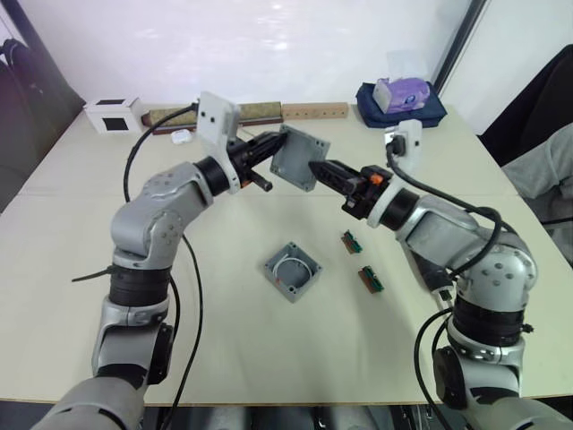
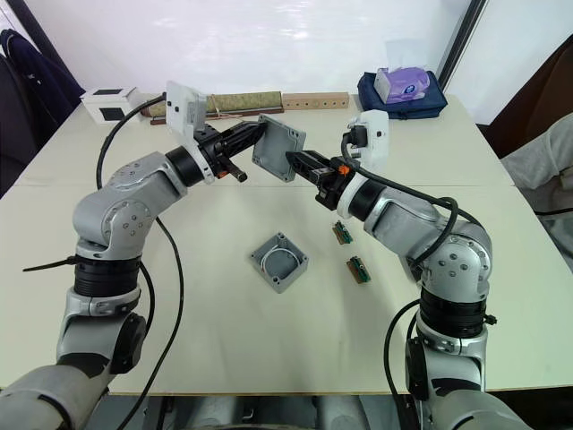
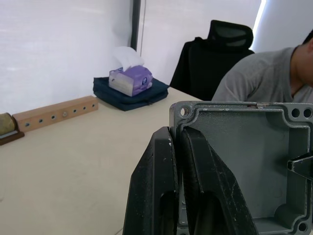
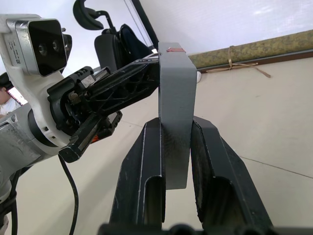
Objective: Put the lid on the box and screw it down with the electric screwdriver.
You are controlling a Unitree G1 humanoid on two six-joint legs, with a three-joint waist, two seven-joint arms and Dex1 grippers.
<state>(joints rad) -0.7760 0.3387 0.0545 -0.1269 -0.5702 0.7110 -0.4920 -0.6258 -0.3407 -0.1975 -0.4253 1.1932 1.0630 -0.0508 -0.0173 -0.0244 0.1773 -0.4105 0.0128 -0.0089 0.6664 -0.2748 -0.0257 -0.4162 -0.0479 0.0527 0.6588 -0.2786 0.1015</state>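
Both grippers hold one grey piece in the air above the table (image 1: 224, 358). By its shallow walls this looks like the lid (image 1: 299, 158), not the box. The left gripper (image 1: 269, 148) is clamped on its left wall, the right gripper (image 1: 324, 170) on its right wall. The other grey piece (image 1: 292, 271), holding a whitish ring, lies on the table below. Nothing is joined or screwed yet.

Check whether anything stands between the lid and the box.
Nothing visible does. The left gripper and right gripper hold the lid in the air; the box lies open below, two green boards to its right.
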